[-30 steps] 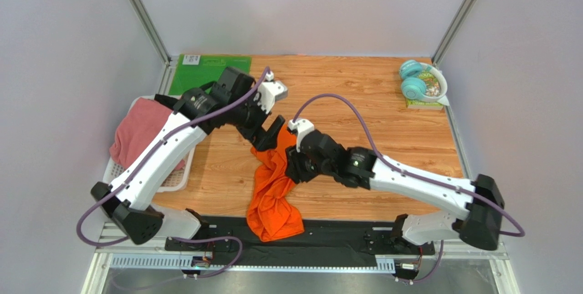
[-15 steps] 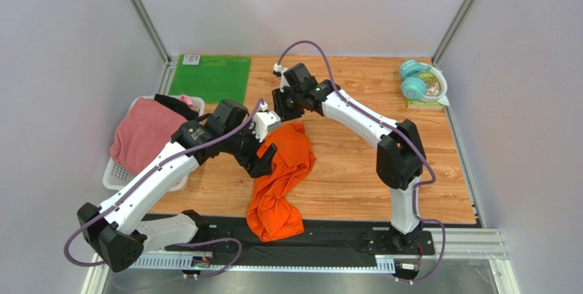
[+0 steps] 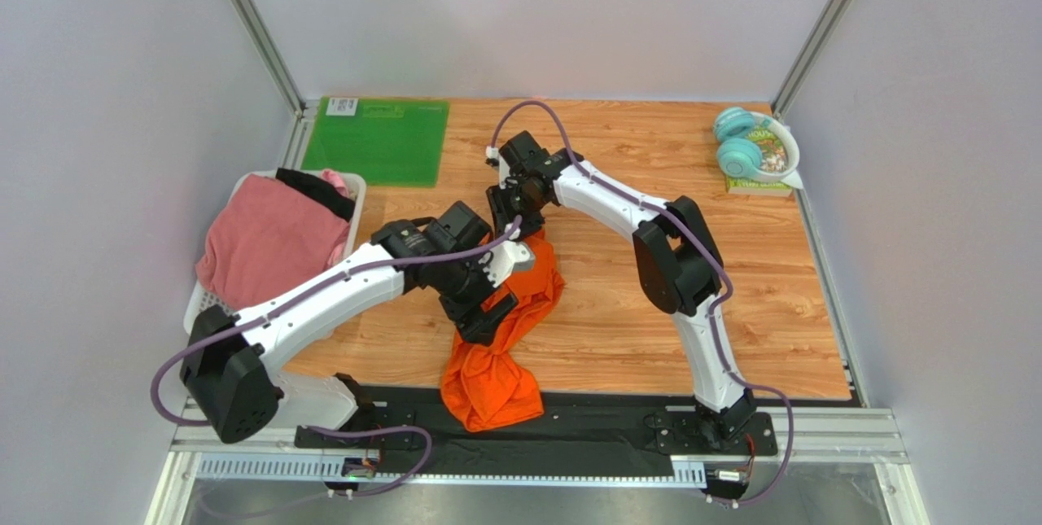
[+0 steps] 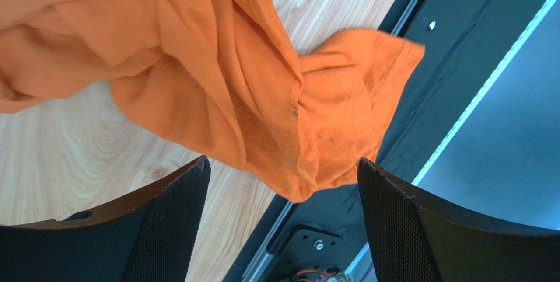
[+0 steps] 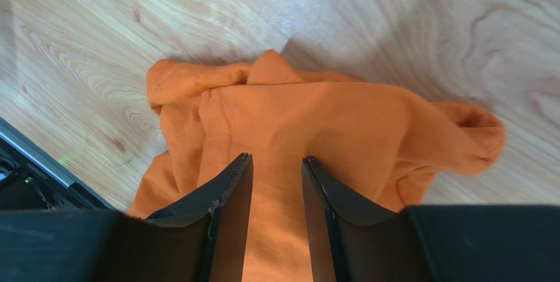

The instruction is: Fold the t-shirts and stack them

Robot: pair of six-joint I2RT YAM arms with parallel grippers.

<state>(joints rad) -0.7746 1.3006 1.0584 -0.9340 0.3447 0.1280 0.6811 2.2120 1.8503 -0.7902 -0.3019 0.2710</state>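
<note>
Top-down view of a wooden table [image 3: 636,305]: a crumpled orange t-shirt [image 3: 489,385] lies near centre, strung from mid-table to the black base rail [image 3: 587,421] at the near edge. The left gripper [image 3: 483,320] is low over its middle and the right gripper [image 3: 504,227] at its far end; the left is open and empty, whether the right grips cloth can't be told. At left, a white basket [image 3: 203,305] holds a pink t-shirt [image 3: 263,238] w/ a black t-shirt [image 3: 321,187] behind it; a green mat [image 3: 373,141] lies far left, teal headphones [image 3: 740,147] far right.
</note>
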